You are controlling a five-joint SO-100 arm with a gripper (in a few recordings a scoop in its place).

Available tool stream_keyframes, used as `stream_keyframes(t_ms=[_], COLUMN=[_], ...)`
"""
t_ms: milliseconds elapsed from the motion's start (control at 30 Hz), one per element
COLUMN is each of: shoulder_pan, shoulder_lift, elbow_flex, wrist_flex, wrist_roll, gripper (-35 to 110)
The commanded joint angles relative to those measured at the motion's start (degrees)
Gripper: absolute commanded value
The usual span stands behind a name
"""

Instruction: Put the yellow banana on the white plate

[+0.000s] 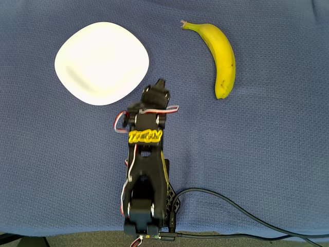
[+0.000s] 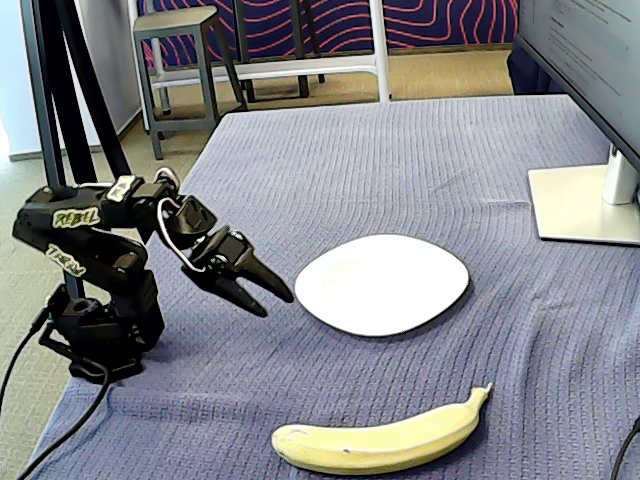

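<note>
1. In the overhead view the white plate lies at the left on the blue cloth
2. The black arm's gripper hovers beside the plate, fingers slightly parted, holding nothing
3. The yellow banana lies well to the right, open cloth between

"REBEL" lettering on the black arm.
</note>
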Motion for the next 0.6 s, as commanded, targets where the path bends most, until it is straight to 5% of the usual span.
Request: stream_keyframes(t_ms=[0,567], shoulder_pan=[3.0,12.6], shoulder_lift=[-11.2,-38.6], elbow_flex=[-12.0,-36.4], wrist_flex=[-2.9,-1.4], wrist_roll=[4.7,23.9], gripper=[18,27])
